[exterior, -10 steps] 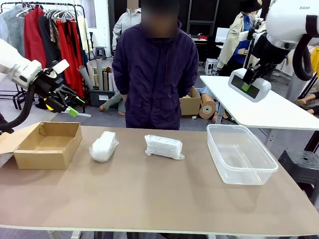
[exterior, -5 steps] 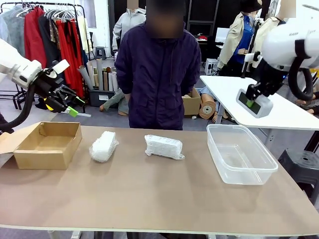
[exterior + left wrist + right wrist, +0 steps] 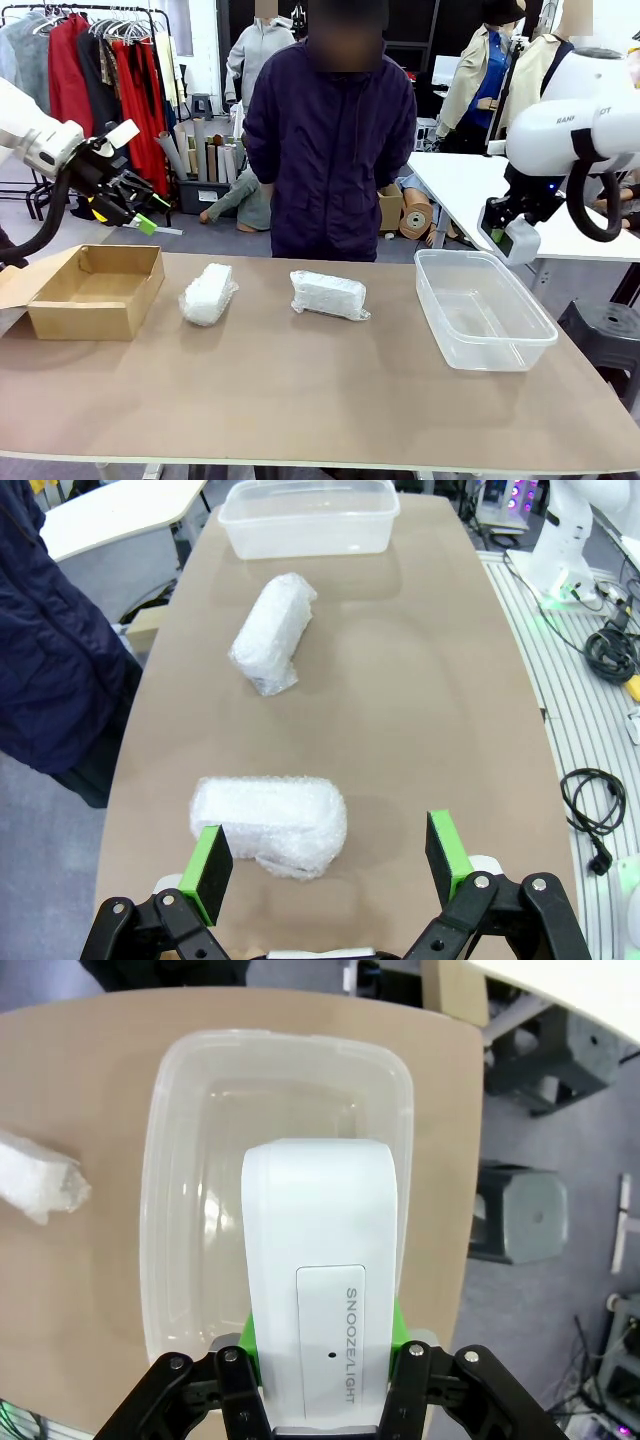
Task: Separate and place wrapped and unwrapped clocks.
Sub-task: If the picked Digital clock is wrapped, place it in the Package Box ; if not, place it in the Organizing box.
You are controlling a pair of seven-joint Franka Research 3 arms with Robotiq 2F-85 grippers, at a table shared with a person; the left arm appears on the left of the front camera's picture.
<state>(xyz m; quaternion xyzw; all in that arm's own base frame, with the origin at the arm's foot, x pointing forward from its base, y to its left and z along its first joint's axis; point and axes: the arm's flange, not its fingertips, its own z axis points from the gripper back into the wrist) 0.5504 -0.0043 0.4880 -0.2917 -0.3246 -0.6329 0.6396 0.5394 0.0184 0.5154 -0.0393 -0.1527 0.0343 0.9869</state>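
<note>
Holding clock (image 3: 320, 1220) lower, above tub (image 3: 172, 1160) | right gripper (image 3: 322, 1332) clamped | left gripper (image 3: 330, 855) unmoved, spread

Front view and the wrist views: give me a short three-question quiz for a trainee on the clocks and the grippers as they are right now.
1. True or false: the right gripper is shut on the bare clock.
2. The left gripper is: A open and empty; B shut on a box; C shut on a wrapped clock.
3. Between which two containers do the two bubble-wrapped clocks lie on the table?
Key: 1 true. 2 A. 3 The cardboard box and the clear plastic tub.
</note>
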